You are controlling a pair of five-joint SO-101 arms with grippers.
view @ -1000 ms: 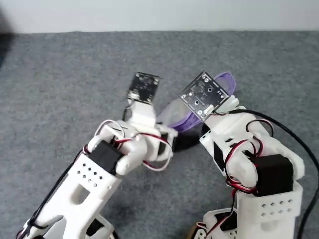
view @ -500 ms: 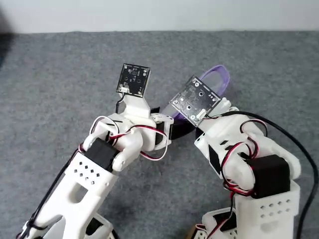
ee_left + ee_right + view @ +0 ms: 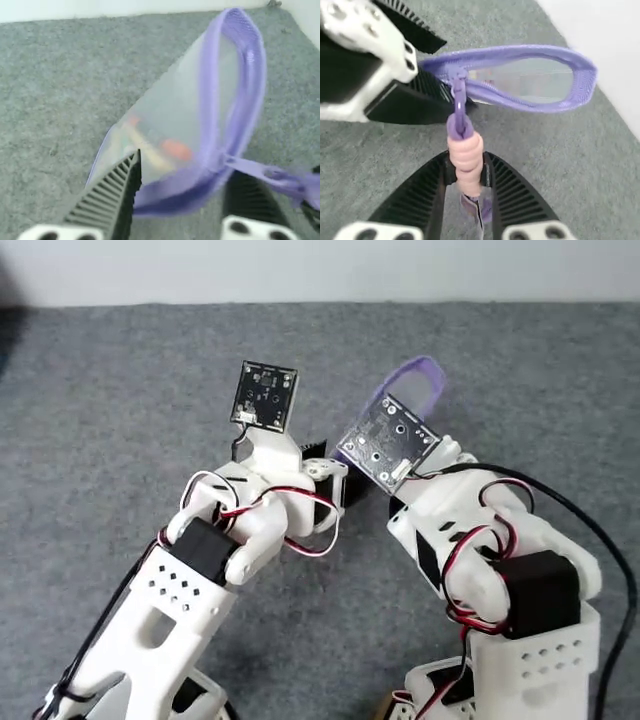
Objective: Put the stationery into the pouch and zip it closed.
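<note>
A clear pouch [image 3: 200, 115] with a purple zipper rim stands tilted on the grey carpet, its open loop [image 3: 418, 375] poking up behind the right arm's wrist. Orange and pale stationery pieces [image 3: 172, 148] show through its clear side. My left gripper [image 3: 187, 167] is shut on the pouch's lower end, one finger on each side. It shows again from the right wrist as the left gripper [image 3: 432, 67] clamped at the zipper's start. My right gripper [image 3: 466, 160] is shut on the pink beaded zipper pull [image 3: 462, 145], which hangs from the slider [image 3: 457, 80]. The pouch mouth [image 3: 530, 80] gapes open.
Grey carpet [image 3: 120, 400] covers the table all round, ending at a white wall [image 3: 300, 270] at the back. The left arm [image 3: 250, 530] and right arm [image 3: 480, 540] stand close together in the middle front.
The left wrist has shifted slightly toward the wall and to the left. The right wrist shifted left too, and the pouch's purple loop has risen from lying low to standing up farther back.
</note>
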